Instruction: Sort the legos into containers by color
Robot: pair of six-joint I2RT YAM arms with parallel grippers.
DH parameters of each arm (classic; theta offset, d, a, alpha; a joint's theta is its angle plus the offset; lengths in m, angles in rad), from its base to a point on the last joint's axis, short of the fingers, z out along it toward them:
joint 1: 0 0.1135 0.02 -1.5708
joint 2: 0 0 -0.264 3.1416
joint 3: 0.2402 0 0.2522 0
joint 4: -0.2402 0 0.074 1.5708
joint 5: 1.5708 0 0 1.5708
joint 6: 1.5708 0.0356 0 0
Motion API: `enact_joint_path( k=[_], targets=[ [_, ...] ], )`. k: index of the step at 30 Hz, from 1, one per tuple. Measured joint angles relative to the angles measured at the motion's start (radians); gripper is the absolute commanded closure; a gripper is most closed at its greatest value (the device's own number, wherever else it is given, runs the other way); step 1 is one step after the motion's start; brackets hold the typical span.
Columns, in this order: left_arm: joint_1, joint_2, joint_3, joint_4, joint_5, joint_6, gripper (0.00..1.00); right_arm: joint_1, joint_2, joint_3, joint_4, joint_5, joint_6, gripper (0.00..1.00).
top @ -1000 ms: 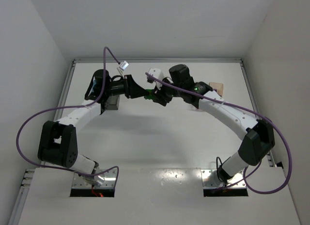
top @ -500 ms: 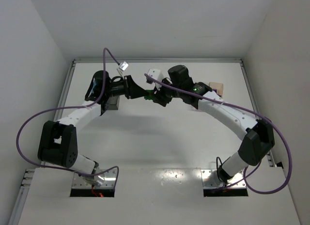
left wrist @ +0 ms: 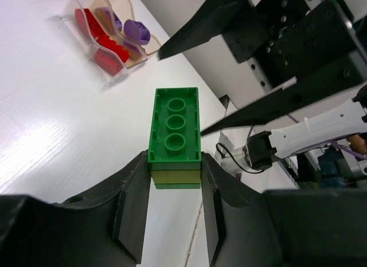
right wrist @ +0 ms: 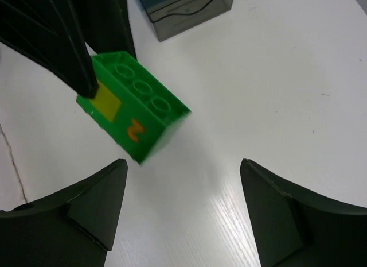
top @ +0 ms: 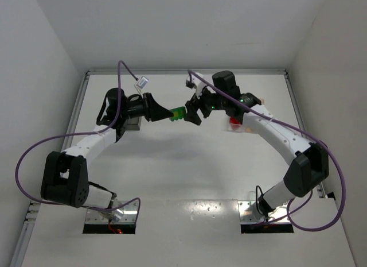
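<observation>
A green lego clump (left wrist: 175,126) with a yellow layer under its top brick hangs above the table, and my left gripper (left wrist: 175,162) is shut on its near end. The top view shows the same clump (top: 178,112) sticking out of the left gripper (top: 171,113) towards the right gripper (top: 192,110). In the right wrist view the clump (right wrist: 136,104) carries an orange mark, and the right gripper (right wrist: 183,165) stands open just short of it with nothing between its fingers. A clear container (left wrist: 94,46) holds red legos. The tan container (left wrist: 133,33) beside it holds purple ones.
A dark grey container (top: 133,123) sits under the left arm and shows at the top of the right wrist view (right wrist: 183,8). Red legos (top: 235,126) show beneath the right arm. White walls close the table at the back and sides.
My right gripper has opened, let go of the green clump and drawn back just a little to the right. The left gripper keeps the clump and has shifted slightly left.
</observation>
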Motion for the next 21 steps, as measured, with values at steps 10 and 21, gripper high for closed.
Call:
enact_joint_path(
  k=[10,21],
  targets=[
    [0.132,0.033,-0.091,0.350,0.039,-0.364,1.00,-0.107,-0.116,-0.089,0.051,-0.136,0.106,0.20],
    [0.139,0.047,-0.113,0.570,0.035,-0.611,1.00,-0.206,-0.005,-0.276,0.636,-0.514,0.854,0.23]
  ],
)
